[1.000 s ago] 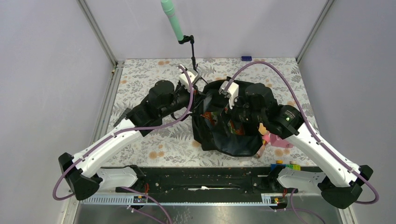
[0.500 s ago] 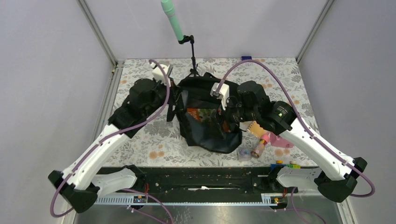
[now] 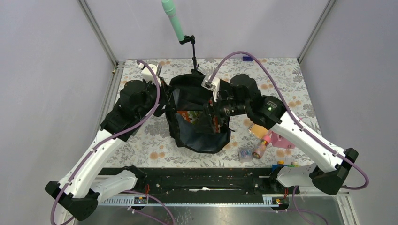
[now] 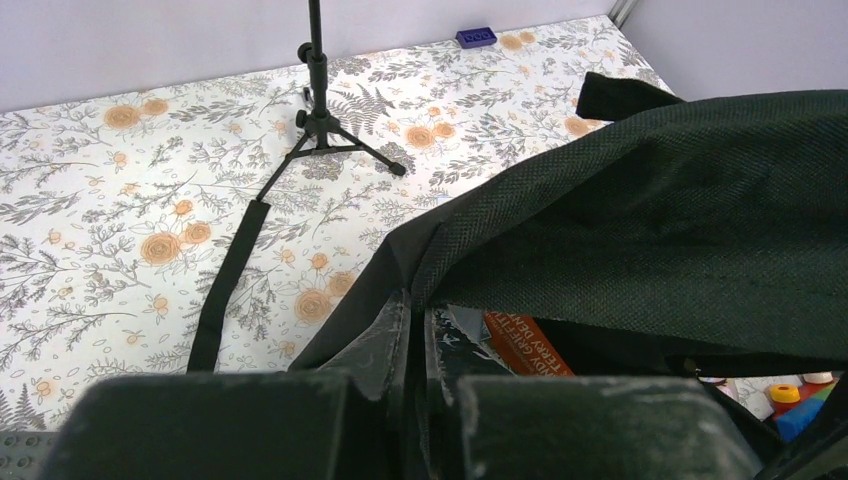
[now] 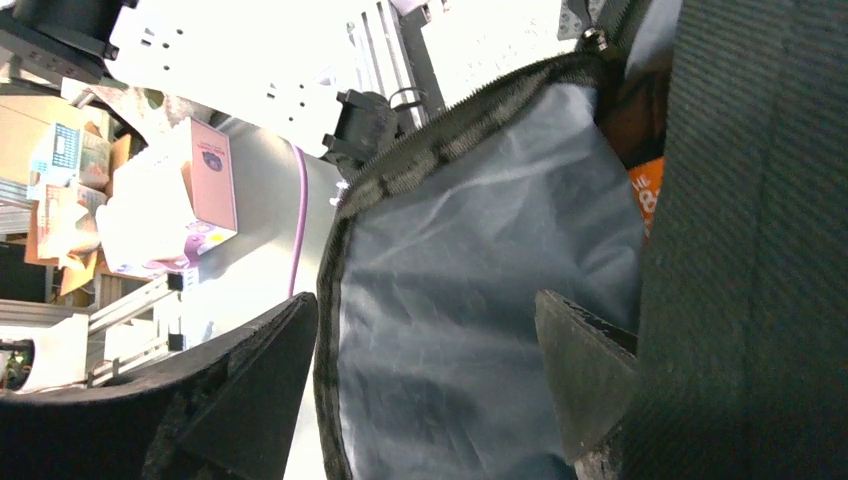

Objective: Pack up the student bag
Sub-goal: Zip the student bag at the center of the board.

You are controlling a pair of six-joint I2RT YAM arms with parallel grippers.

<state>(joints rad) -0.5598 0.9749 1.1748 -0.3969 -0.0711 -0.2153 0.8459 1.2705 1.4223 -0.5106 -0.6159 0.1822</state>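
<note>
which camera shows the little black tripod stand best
The left wrist view: the black tripod stand shows its legs spread on the floral cloth, clear of the student bag. The top external view shows only its pole from above, feet lost against the bag. The right wrist view shows none of it.

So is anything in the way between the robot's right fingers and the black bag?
Nothing visible is. The right fingers stand open, with the grey-lined rim of the student bag between them.
</note>
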